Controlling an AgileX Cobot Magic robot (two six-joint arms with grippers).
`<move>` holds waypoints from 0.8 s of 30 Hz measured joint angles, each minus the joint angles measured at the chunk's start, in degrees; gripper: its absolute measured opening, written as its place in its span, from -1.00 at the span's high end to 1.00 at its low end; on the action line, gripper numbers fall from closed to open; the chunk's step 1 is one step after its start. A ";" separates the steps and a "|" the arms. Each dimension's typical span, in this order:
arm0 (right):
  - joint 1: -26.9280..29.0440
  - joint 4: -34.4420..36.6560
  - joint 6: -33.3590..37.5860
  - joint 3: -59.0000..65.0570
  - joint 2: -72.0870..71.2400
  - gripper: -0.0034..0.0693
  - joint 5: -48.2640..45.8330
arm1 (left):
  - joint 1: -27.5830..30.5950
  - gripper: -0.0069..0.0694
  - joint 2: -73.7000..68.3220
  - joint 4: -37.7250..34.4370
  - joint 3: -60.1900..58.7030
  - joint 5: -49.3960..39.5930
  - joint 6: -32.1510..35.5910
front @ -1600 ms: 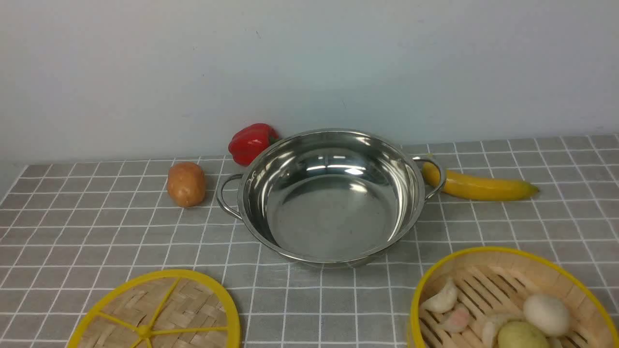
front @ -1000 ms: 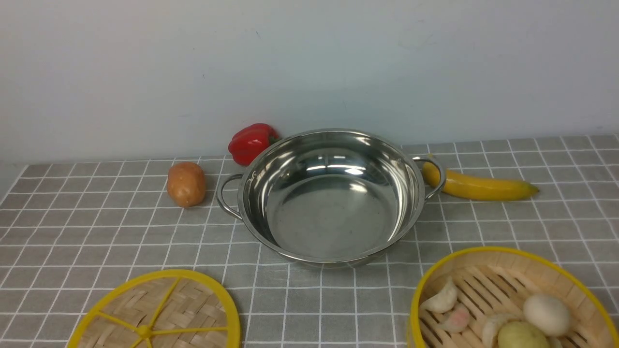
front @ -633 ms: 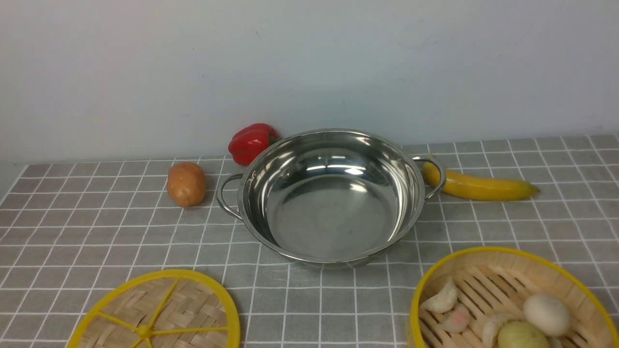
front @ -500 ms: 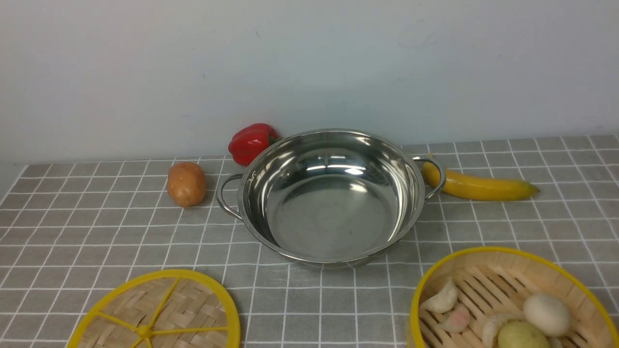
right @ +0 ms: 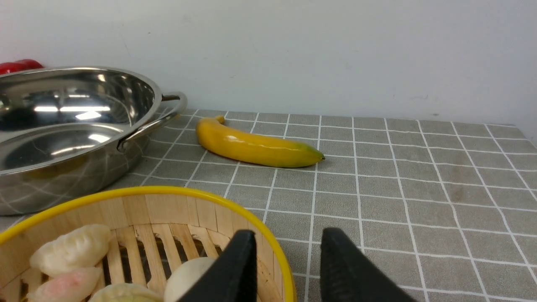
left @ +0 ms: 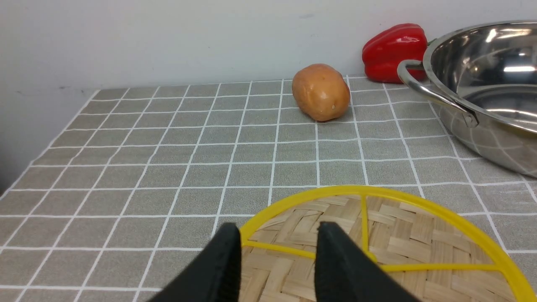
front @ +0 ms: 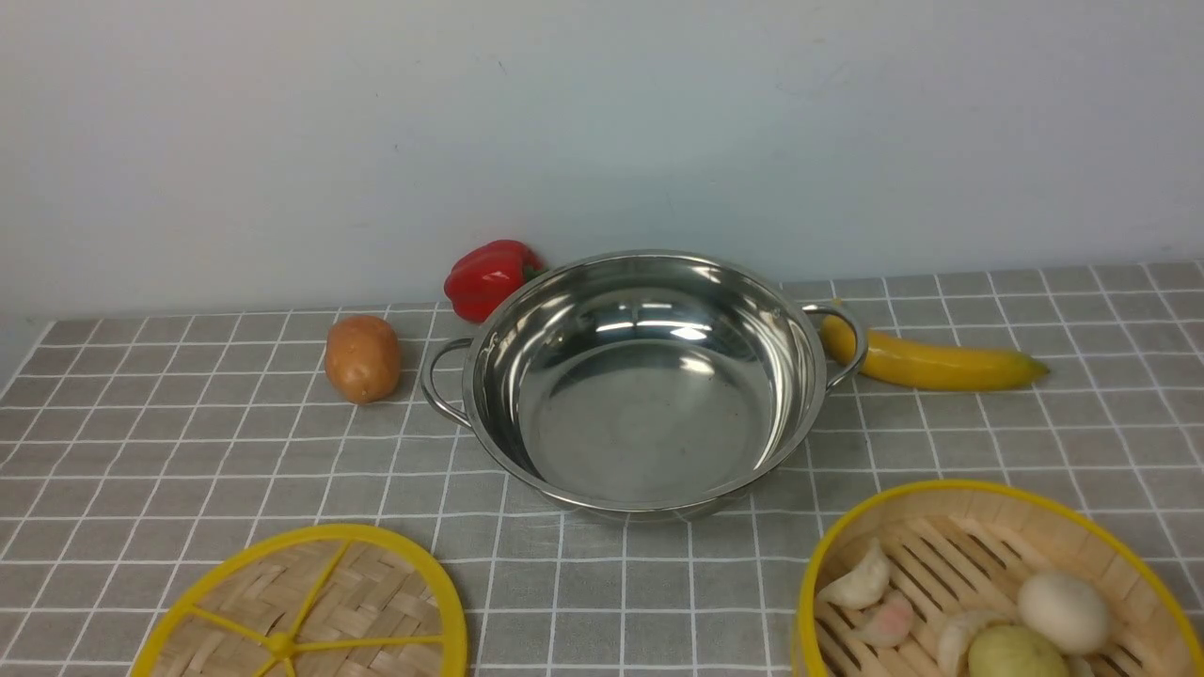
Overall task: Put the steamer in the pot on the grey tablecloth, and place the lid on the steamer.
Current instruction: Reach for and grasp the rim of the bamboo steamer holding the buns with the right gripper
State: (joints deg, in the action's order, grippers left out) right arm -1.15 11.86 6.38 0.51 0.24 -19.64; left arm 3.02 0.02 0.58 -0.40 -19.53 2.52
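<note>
Front view, tabletop scene. Grey tablecloth (front: 188,442) w/ thin white grid fills the lower half of the frame, w/ a plain pale wall above.

Pot (front: 649,414), shiny steel w/ two loop handles, sits at ctr of frame on the cloth, its bare floor showing.

Steamer (front: 941,512), bamboo slats w/ yellow rim, is at btm right and cut off by the frame edge. It stands on the cloth, apart from the pot.

Lid (front: 310,602), a flat woven disc w/ yellow rim and spokes, is at btm left, also cut off. It lies flat on the cloth.

Banana (front: 931,365) lies right of the pot, one end behind the pot's right handle. Red bell pepper (front: 489,275) sits just behind the pot's upper-left rim. Potato (front: 362,357) is left of the pot's left handle, near but apart.

Inside the steamer are dumplings (front: 858,583), a white bun (front: 1063,611) and a pale green round piece (front: 1011,651).

Left wrist view, btm ctr: my left gripper (left: 279,228) has its black fingers parted w/ a clear gap, gripping nothing. The lid's weave shows thru the gap. The fingers don't touch the lid.

Right wrist view, btm ctr: my right gripper (right: 289,233) is likewise parted, nothing gripped. The steamer's rim runs btwn the fingers.
</note>
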 joint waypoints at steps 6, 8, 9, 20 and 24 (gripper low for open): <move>0.00 1.14 -0.64 0.00 0.00 0.24 0.66 | 0.00 0.18 0.00 0.00 0.00 0.00 0.00; 0.00 3.62 -2.03 0.00 0.00 0.24 3.51 | 0.00 0.18 0.00 0.00 0.00 0.00 0.00; 0.00 4.81 -2.42 0.00 0.00 0.24 5.52 | 0.00 0.18 0.00 0.00 0.00 0.00 0.00; 0.00 8.07 -2.75 -12.94 0.83 0.24 6.80 | 0.00 0.18 0.00 0.00 0.00 0.00 0.00; 0.00 8.62 -2.75 -23.18 6.21 0.24 -4.33 | 0.00 0.18 0.00 0.00 0.00 0.00 0.00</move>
State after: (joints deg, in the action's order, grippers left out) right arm -1.15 20.48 3.63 -22.67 6.45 -23.97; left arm 3.02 0.02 0.58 -0.40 -19.53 2.52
